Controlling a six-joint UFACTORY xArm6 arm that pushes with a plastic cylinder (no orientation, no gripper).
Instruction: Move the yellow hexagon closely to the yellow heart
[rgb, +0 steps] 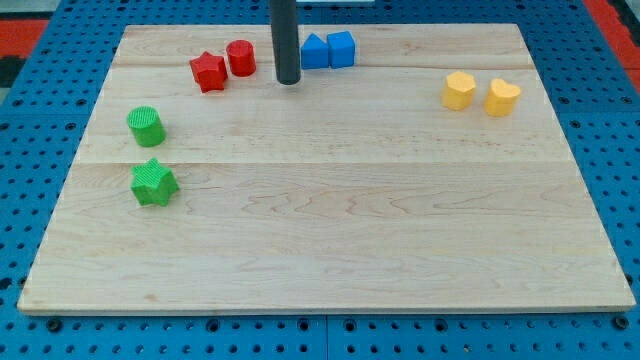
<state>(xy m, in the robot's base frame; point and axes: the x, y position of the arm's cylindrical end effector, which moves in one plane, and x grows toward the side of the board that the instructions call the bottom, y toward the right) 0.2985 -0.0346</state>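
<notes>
Pale wooden board (330, 230), blue pegboard surround (40, 120)

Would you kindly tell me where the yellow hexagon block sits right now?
The yellow hexagon block sits near the wooden board's top right in the camera view, just left of the yellow heart block, far right of my tip.

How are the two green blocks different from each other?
The green cylinder is round with a flat top, while the green star has points sticking out around its edge. The cylinder sits nearer the view's top; the star is just below it, nearer the view's bottom. The star also looks a bit wider than the cylinder. Both are the same green, stand apart on the board's left side, and are far from my tip.
</notes>
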